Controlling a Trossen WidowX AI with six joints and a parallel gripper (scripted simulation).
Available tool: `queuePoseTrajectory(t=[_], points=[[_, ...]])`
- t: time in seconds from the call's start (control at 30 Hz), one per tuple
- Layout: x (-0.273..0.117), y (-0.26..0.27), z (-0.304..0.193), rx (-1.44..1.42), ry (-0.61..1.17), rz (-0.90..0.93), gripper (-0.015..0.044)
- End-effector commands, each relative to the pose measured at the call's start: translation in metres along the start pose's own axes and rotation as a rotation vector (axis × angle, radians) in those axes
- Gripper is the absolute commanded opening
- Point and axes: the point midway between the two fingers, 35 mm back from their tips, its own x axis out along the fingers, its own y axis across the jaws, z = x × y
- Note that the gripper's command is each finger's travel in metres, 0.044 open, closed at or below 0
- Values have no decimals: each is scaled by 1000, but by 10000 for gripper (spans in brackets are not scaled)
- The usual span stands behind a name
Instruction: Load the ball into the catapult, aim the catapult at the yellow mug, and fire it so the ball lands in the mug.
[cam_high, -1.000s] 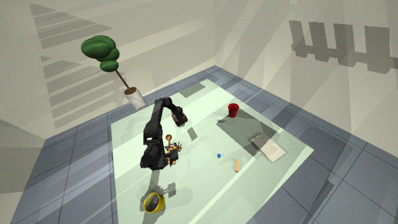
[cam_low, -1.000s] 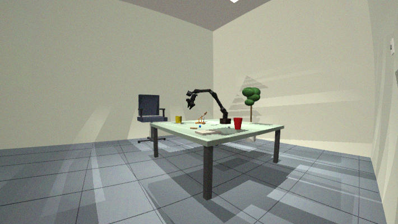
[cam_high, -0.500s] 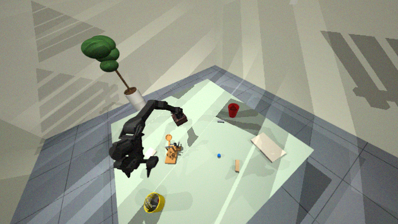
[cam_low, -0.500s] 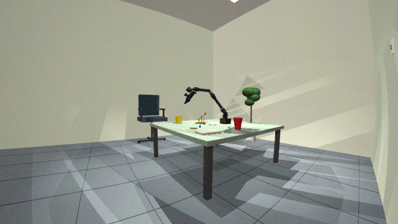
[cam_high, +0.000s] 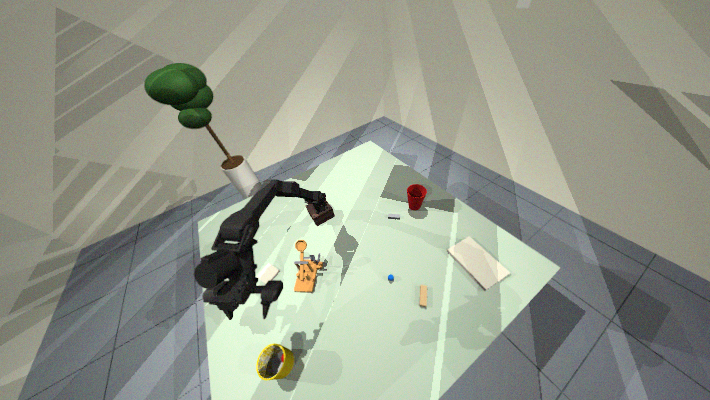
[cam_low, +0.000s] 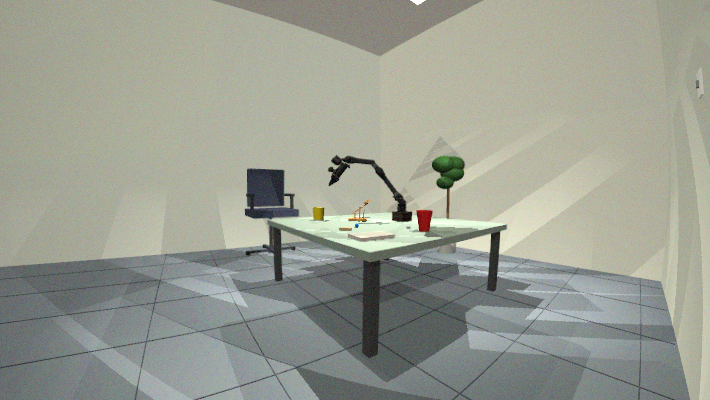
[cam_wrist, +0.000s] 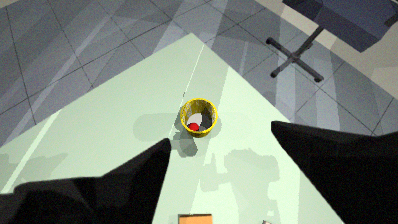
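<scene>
The yellow mug (cam_high: 287, 366) (cam_low: 318, 214) (cam_wrist: 199, 106) stands upright on the table. A small red ball (cam_high: 283, 358) (cam_wrist: 193, 127) shows inside it, low by its wall. The orange catapult (cam_high: 306, 276) (cam_low: 357, 219) (cam_wrist: 195, 219) stands near the arm, its throwing arm slanting up with its round cup (cam_high: 301, 245) at the top; I see no ball in that cup. A blue ball (cam_high: 391, 277) (cam_low: 356, 225) lies on the table away from the catapult. My gripper (cam_high: 247, 317) (cam_low: 331, 183) (cam_wrist: 219, 134) is open and empty, high above the table between catapult and mug.
A red cup (cam_high: 416, 198) (cam_low: 424, 220), a pale board (cam_high: 478, 263) (cam_low: 371, 236), a wooden block (cam_high: 423, 296), a white tile (cam_high: 269, 272) and a small grey piece (cam_high: 394, 216) lie or stand on the table (cam_high: 370, 320). A chair (cam_low: 265, 187) (cam_wrist: 345, 20) and a plant (cam_high: 176, 84) (cam_low: 448, 165) stand beyond its edges.
</scene>
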Motion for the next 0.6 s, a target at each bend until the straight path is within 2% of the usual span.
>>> queuePoseTrajectory(t=[0.0,0.57], points=[[4,1,-1,4,4,4,440],[0,0,0,0,0,0,440]])
